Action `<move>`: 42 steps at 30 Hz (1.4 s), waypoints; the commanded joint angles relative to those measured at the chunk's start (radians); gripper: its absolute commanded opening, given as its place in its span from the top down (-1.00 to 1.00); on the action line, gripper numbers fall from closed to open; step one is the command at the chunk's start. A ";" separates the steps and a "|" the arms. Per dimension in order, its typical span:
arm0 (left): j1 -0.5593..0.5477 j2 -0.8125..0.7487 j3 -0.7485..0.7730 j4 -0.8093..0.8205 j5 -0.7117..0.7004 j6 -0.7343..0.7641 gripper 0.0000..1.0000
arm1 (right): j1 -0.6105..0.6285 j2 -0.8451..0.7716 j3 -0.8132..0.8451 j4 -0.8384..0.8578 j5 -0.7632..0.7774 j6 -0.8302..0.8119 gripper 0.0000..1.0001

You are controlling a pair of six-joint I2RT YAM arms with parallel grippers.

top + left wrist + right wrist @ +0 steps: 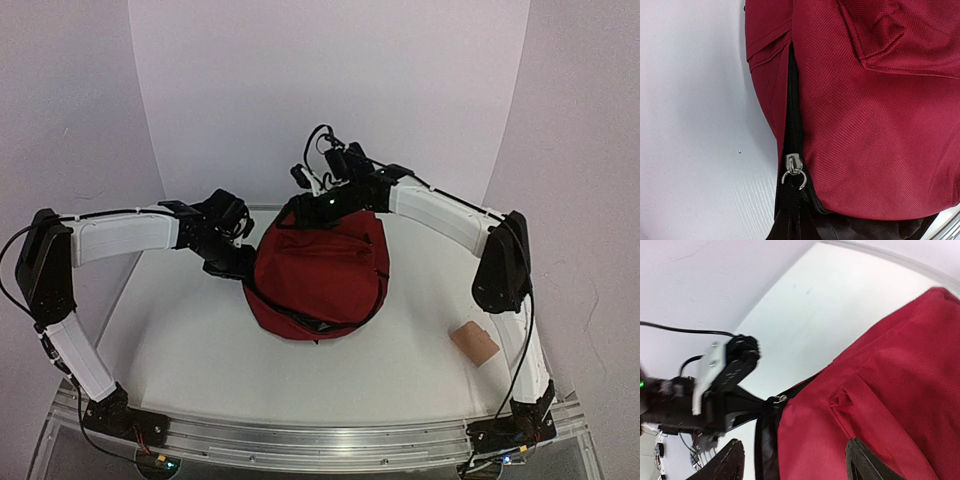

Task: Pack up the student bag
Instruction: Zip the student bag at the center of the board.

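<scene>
The student bag (pixel 318 280), dark red with black zips, lies in the middle of the white table. Up its left side runs a black zip (pixel 792 100), with a silver slider and ring (pixel 793 167) low on it. A black pull strap (pixel 788 210) leads from the ring out of the left wrist view's bottom edge. My left gripper (pixel 238 262) sits at the bag's left edge, shut on that strap, as the right wrist view shows (pixel 757 407). My right gripper (pixel 300 207) hovers over the bag's far top edge. It is open (pixel 797 457), with red fabric below and between its fingers (pixel 865 465).
A small tan object (pixel 474 343) lies on the table at the near right, beside the right arm's base link. White walls close in the back and sides. An aluminium rail (pixel 320 440) runs along the near edge.
</scene>
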 commanded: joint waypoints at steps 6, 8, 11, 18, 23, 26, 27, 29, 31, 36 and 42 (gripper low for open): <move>0.000 -0.084 -0.106 0.165 0.007 -0.015 1.00 | 0.084 0.145 0.113 0.049 0.122 0.122 -0.34; 0.000 -0.096 -0.136 0.208 0.013 -0.019 0.99 | 0.088 0.168 0.118 0.057 0.135 0.139 -0.31; -0.002 -0.119 -0.178 0.274 0.069 -0.010 0.99 | 0.089 0.202 0.119 0.063 0.147 0.160 -0.27; -0.002 -0.130 -0.194 0.274 0.088 -0.002 0.99 | 0.093 0.269 0.134 0.084 0.186 0.210 -0.25; -0.012 -0.191 -0.219 0.263 0.139 -0.027 1.00 | 0.081 0.310 0.156 0.085 0.226 0.227 -0.08; -0.015 -0.223 -0.246 0.247 0.171 -0.038 1.00 | 0.063 0.318 0.165 0.087 0.232 0.235 -0.04; -0.020 -0.228 -0.253 0.243 0.183 -0.042 1.00 | 0.058 0.317 0.165 0.089 0.231 0.235 -0.04; -0.040 -0.230 -0.269 0.251 0.213 -0.049 0.99 | 0.047 0.311 0.163 0.090 0.227 0.234 -0.03; -0.077 -0.208 -0.269 0.257 0.229 -0.054 1.00 | 0.037 0.303 0.161 0.091 0.222 0.231 -0.04; -0.191 -0.127 -0.227 0.270 0.225 -0.059 0.99 | 0.023 0.272 0.136 0.092 0.214 0.202 -0.04; -0.319 -0.093 -0.201 0.415 0.236 -0.048 1.00 | 0.008 0.267 0.116 0.091 0.183 0.187 -0.05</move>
